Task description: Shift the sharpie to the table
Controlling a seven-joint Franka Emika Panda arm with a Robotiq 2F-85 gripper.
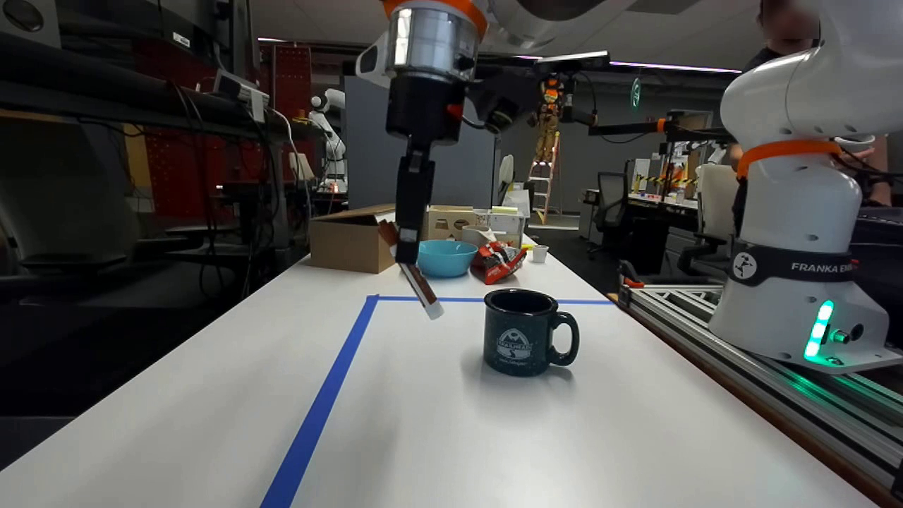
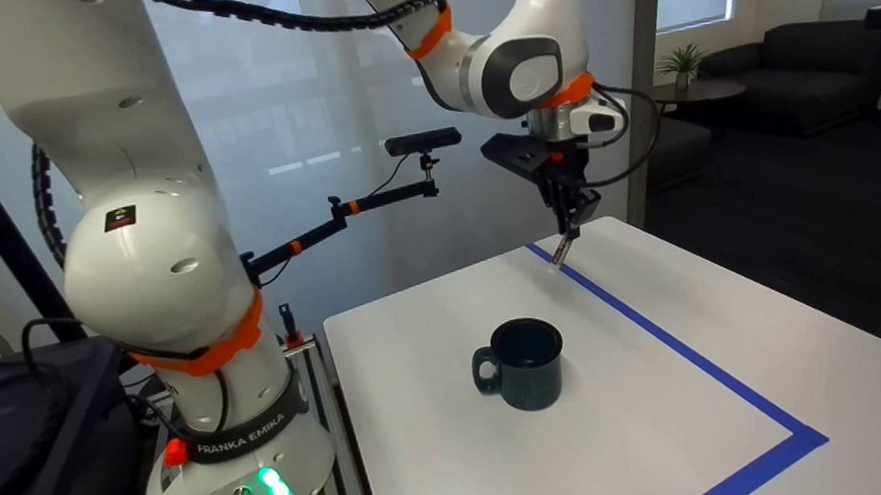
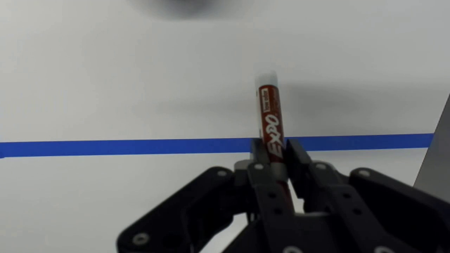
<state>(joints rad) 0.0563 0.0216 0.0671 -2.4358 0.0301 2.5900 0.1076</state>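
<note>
- Leftmost in an exterior view is the blue tape stripe point(image 1: 321, 406) along the table point(image 1: 614, 437), my guess is it marks off a work area
- Then a cardboard box point(image 1: 353, 243) set toward the far end, probably so the arm point(image 1: 783, 92) has room to work
- Next the gripper point(image 1: 408, 252), fingers point(image 3: 298, 156) closed right in on the sharpie point(image 1: 420, 286), gap just the pen's thickness
- Sharpie's up in the air over the table, crossing above the stripe in the wrist view, not laid down yet; it leans with its white end low and to the right, and it's pinched above the middle with more of it sticking out below, so that low end would likely touch first and might set it rolling
- Blue bowl point(image 1: 446, 258) and red bag point(image 1: 499, 264) sit farther back, likely just parked there
- Mug point(image 1: 518, 339) stands upright on the near side, handle facing the robot's base point(image 1: 797, 303), maybe so it's grabbable from there
- Base is rightmost, and the arm goes up and out over the table from it, partly out of frame, gripper hanging pretty much straight down, which imo suits a plain lowering move
</note>
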